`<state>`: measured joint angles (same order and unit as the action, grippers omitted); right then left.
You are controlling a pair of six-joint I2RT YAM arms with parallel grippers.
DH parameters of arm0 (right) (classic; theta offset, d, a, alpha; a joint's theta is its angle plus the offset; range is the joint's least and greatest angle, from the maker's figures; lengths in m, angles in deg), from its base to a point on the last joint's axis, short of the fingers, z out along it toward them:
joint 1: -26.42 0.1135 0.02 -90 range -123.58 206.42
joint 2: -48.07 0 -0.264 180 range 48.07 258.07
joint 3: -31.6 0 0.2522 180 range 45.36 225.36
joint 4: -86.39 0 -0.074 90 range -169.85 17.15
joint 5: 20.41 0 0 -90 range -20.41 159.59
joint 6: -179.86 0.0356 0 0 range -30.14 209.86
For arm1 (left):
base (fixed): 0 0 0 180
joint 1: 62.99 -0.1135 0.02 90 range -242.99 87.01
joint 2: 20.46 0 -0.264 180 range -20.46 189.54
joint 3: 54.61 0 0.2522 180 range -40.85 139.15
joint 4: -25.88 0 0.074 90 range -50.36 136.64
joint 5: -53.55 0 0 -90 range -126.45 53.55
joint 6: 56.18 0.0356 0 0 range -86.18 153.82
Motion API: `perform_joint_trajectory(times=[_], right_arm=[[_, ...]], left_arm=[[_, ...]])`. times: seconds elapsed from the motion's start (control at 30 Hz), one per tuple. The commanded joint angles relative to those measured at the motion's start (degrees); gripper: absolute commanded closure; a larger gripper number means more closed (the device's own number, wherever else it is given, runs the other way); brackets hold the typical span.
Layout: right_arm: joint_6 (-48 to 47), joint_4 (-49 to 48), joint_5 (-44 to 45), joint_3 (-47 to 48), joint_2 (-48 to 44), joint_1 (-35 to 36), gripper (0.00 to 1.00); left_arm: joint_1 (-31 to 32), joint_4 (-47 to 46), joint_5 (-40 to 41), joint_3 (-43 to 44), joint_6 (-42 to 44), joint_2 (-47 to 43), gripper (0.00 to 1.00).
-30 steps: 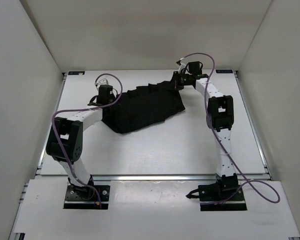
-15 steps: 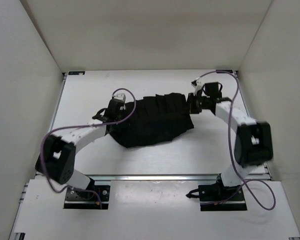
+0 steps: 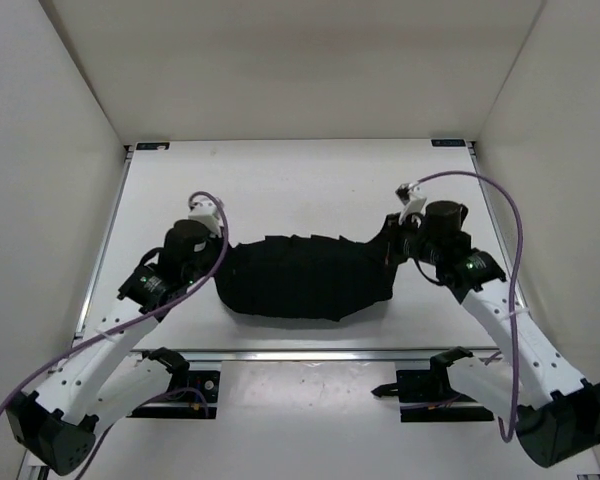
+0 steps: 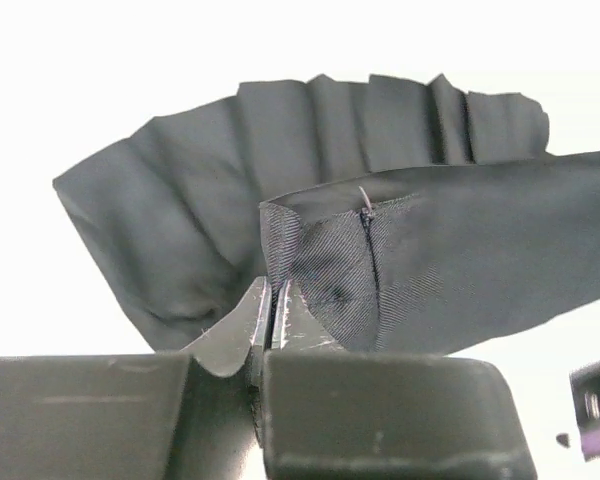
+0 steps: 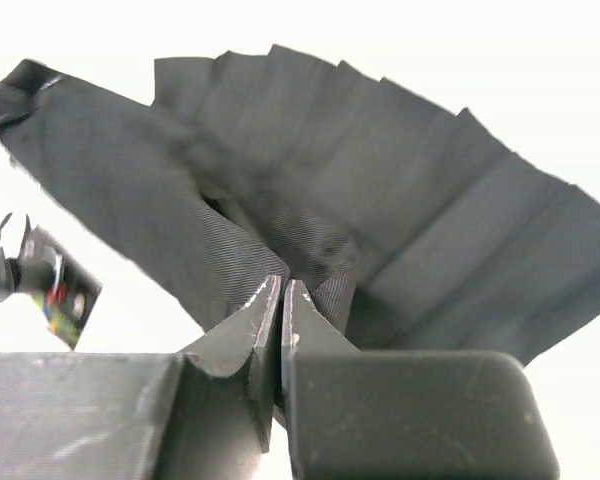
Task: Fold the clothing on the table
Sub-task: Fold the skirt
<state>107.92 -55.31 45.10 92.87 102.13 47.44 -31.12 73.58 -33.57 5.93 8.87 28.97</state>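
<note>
Top: clothing (image 3: 305, 285) hangs stretched above the table's (image 3: 280, 180) front half, left gripper (image 3: 218, 268) and right gripper (image 3: 390, 252) at its ends.
Left wrist: jaws clenched on a hem corner.
Right wrist: jaws clenched on a fabric fold.
Risk: both pinches look thin, so pulling apart could slip the cloth out.

The soft black pleated fabric garment (image 3: 305, 285) is held up stretched in a wide band above the large flat white rectangular tabletop (image 3: 300, 190), close to its near edge and roughly centred between the sides; its far border shows stepped ribs, its near border bulges outward
</note>
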Motion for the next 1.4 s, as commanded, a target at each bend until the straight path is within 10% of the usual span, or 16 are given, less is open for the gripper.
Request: perform_joint_trajectory(times=[0.0, 0.53, 0.63, 0.83, 0.9, 1.0, 1.1, 1.17, 1.23, 1.37], right_arm=[[-3.20, -4.05, -1.08, 6.27, 7.44, -4.74, 1.00], [-8.66, -17.76, -9.26, 17.97, 45.75, -14.24, 1.00], [-8.13, -17.07, -9.44, 23.32, 51.90, -15.12, 0.87], [-10.94, -9.70, -10.31, 32.81, 58.43, -16.53, 0.55], [-11.91, -7.76, -9.18, 34.93, 57.13, -16.18, 0.49], [-10.86, -5.82, -10.39, 36.69, 54.05, -15.74, 0.48], [-9.10, -5.64, -10.41, 33.55, 49.41, -12.59, 0.48], [-7.96, -5.90, -9.79, 29.95, 46.59, -10.48, 0.56], [-5.86, -7.48, -10.57, 25.37, 42.89, -7.23, 0.90], [1.35, -17.67, -10.67, 11.14, 36.21, -2.75, 1.00]], left_arm=[[-5.59, 0.09, 1.34, 3.13, 3.15, 3.55, 1.00], [-17.03, -19.87, 0.64, 5.94, 4.64, 35.28, 1.00], [-17.46, -19.35, 0.56, 9.10, 5.00, 40.81, 0.99], [-18.95, -17.33, -0.59, 15.61, 6.31, 47.25, 0.55], [-19.05, -15.92, -0.68, 19.20, 7.28, 47.69, 0.16], [-18.08, -11.44, 1.07, 24.30, 9.92, 46.47, 0.06], [-17.38, -8.28, -0.32, 25.11, 10.36, 42.87, 0.12], [-16.59, -6.87, -1.73, 23.53, 9.40, 39.62, 0.40], [-15.36, -7.21, -5.14, 18.03, 7.55, 34.71, 0.84], [-11.32, -12.74, -9.02, 4.49, 2.10, 26.61, 1.00]])
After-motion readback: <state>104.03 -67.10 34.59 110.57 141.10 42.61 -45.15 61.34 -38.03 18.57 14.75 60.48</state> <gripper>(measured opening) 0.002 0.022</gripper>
